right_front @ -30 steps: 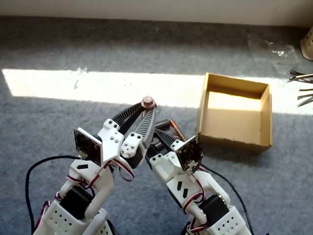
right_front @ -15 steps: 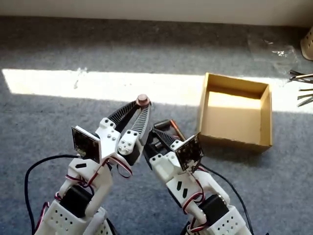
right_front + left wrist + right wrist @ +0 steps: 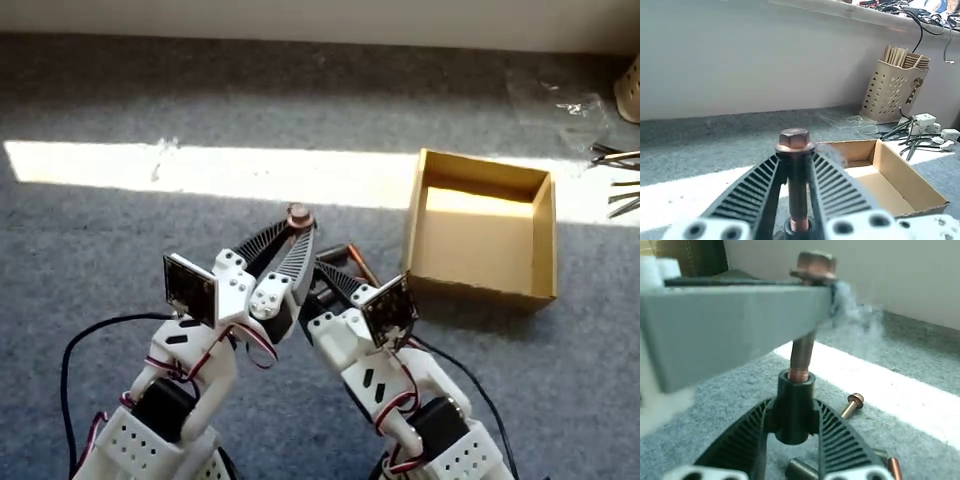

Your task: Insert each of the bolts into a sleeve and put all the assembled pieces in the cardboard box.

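We see a grey carpeted tabletop (image 3: 100,260) crossed by a bright band of sunlight. On it, on the right arm's side, sits the open, square brown cardboard box (image 3: 545,240), with nothing of the task's parts visible inside; the left wrist view shows its inner wall (image 3: 900,175).

The two white arms meet near the middle of the table, just beside the box. The left gripper (image 3: 298,228) is narrowed around a copper-coloured hex-head bolt (image 3: 299,215), its ribbed black fingers (image 3: 827,182) clamping the shank upright with the head (image 3: 795,142) above them. The right gripper (image 3: 794,412) sits lower and grips a short black cylindrical sleeve (image 3: 795,405) between its fingers.

The bolt's shank (image 3: 802,352) stands upright, its lower end in the sleeve's mouth.

Behind them on the carpet lie a loose copper bolt (image 3: 852,405) and a dark loose sleeve (image 3: 801,471), near each other but apart.
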Robot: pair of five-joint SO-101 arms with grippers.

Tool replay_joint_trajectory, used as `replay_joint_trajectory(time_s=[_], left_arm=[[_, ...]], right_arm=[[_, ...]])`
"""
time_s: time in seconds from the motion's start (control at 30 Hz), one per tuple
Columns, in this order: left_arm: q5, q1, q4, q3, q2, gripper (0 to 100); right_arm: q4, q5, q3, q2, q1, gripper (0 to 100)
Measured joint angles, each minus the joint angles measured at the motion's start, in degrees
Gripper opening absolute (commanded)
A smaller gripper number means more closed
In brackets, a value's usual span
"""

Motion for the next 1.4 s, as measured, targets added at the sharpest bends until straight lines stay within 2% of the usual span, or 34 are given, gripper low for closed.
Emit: replay_joint_trajectory(time_s=[0.2,0.67,0.87,1.4], left_arm=[[1.3,0.0,0.0,1.1,0.0,0],[1.7,0.1,0.0,3.7,0.0,1],[1.7,0.1,0.0,3.7,0.0,18],[1.5,-0.5,0.8,3.8,0.0,18]], right_arm=[[-1.1,0.2,0.0,0.0,2.5,0.5],[-1.1,0.3,0.0,0.0,2.6,0.5],[-1.1,0.3,0.0,0.0,2.7,0.5],[-1.1,0.2,0.0,0.0,3.6,0.5]])
